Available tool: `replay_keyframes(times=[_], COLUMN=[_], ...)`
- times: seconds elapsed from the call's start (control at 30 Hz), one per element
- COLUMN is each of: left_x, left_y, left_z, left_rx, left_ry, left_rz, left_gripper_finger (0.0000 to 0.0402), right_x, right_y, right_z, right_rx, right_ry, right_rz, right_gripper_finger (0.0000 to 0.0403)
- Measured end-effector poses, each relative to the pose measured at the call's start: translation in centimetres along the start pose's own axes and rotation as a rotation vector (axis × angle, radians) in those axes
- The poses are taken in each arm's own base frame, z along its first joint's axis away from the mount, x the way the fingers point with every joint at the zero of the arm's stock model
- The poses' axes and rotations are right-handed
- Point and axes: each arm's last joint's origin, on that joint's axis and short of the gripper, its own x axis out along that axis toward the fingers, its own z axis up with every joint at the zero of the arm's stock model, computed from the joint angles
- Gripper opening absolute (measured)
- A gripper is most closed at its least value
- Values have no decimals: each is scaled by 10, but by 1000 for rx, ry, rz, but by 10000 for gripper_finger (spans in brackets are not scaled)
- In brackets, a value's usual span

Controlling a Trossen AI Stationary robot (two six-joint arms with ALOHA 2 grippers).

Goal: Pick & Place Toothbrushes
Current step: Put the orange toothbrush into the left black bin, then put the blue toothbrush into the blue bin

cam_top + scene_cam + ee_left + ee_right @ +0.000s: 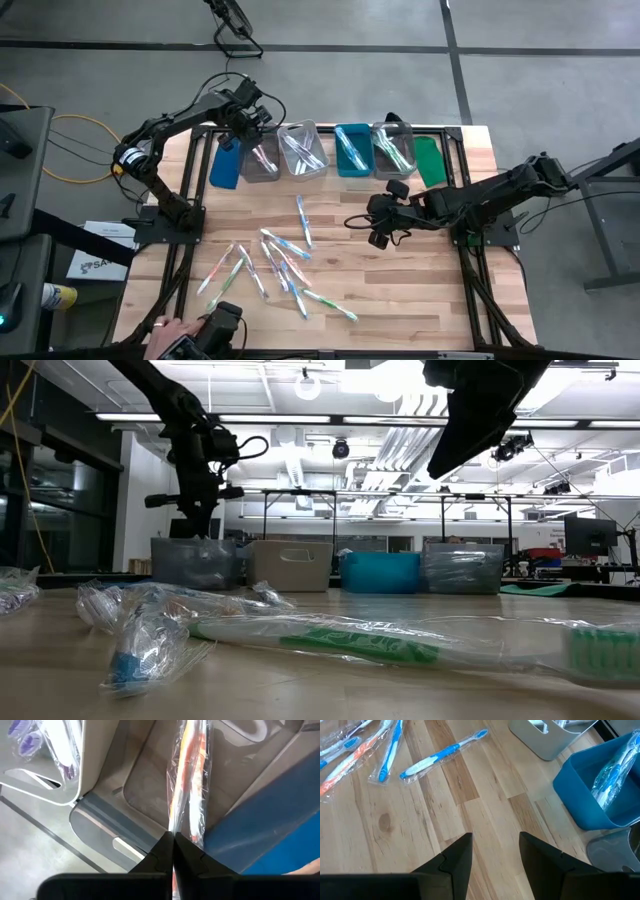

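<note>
High view first: the left gripper (262, 128) is poised over the grey bin (259, 160) at the far left of the row of bins, and its fingers are pressed together on a wrapped orange toothbrush (187, 780). From the left wrist view that orange toothbrush hangs straight out from the pinched fingertips (162, 851), inside its clear sleeve, above the grey bin's floor, with a blue lid (270, 825) just beside the bin. A neighbouring pale bin (303, 150) holds purple-bristled brushes (I can only make out their heads from the wrist camera).

The right gripper (376, 222) hovers over bare wood in the middle of the table (440, 300), its two fingers (457, 857) spread apart with nothing between them. Just beyond it lies a blue toothbrush (442, 754) in its wrapper, alone on the boards, and a teal bin (600, 790) with wrapped brushes inside sits near.

A scatter of loose toothbrushes (280, 262) still lies on the near half of the table, well apart from the bins, some overlapping. From the low view a green-handled toothbrush (400, 643) in crinkled plastic lies flat across the front edge.

A person's hand (165, 335) rests at the near left corner of the table.
</note>
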Motion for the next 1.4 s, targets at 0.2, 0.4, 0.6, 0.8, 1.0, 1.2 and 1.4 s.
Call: replay_keyframes(times=[0.2, 0.4, 0.6, 0.8, 1.0, 1.2, 1.4], left_x=[0, 0, -10, -41, -63, -66, -59], left_y=[0, 1, 5, 7, 3, 1, 4], left_z=[0, 0, 4, 18, 38, 72, 114], left_rx=[-7, -35, -95, -242, -359, -206, -47], left_ry=[0, 7, 106, 103, -97, -264, -331], left_rz=[1, 5, 59, 191, 238, 196, 182], left_gripper_finger=[28, 105, 139, 130, 121, 120, 123], right_x=[0, 0, 0, 0, 0, 0, 0], right_y=[0, 0, 0, 2, 2, 1, 1], right_z=[0, 0, 0, 4, 3, 2, 2], right_rx=[0, 0, 2, 54, 42, 37, 37], right_ry=[0, 0, -3, -39, -28, -18, -14], right_rz=[0, 0, 2, 24, 19, 15, 13], right_gripper_finger=[155, 155, 155, 155, 155, 155, 155])
